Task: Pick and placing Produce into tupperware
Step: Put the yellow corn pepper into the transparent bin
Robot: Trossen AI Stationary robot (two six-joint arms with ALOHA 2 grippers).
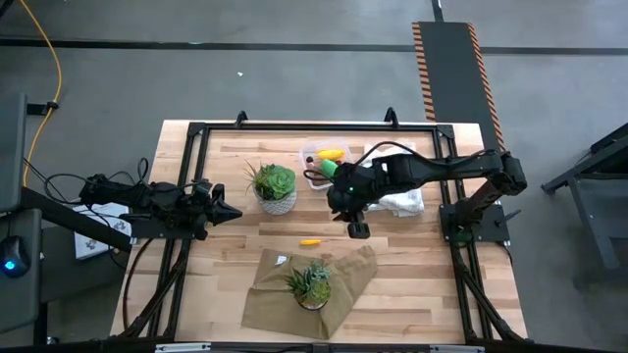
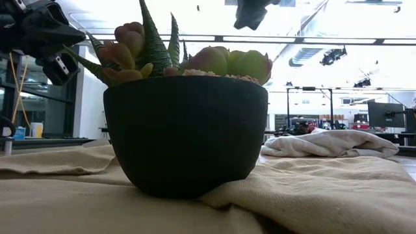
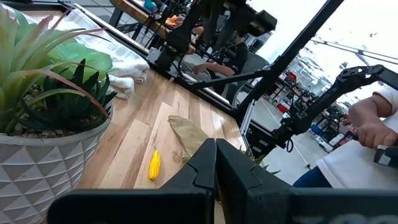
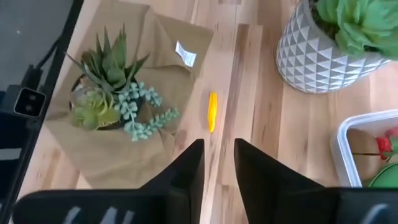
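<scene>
Dark pot [image 2: 185, 140] on tan cloth [image 2: 312, 195]; right gripper [image 4: 217, 163] narrowly parted, empty, above yellow piece [image 4: 212, 111]; left gripper [image 3: 214, 167] pressed together; tupperware [image 4: 367, 152].

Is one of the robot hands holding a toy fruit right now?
No. The right gripper has nothing between its dark fingers, and the small yellow oblong toy piece lies alone on the wooden table. The left gripper is shut on nothing.

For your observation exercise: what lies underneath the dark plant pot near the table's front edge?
The dark pot sits on a tan cloth spread over the wooden table. The cloth bunches around its base in the low view. The pot itself hides whatever lies directly under it.
</scene>
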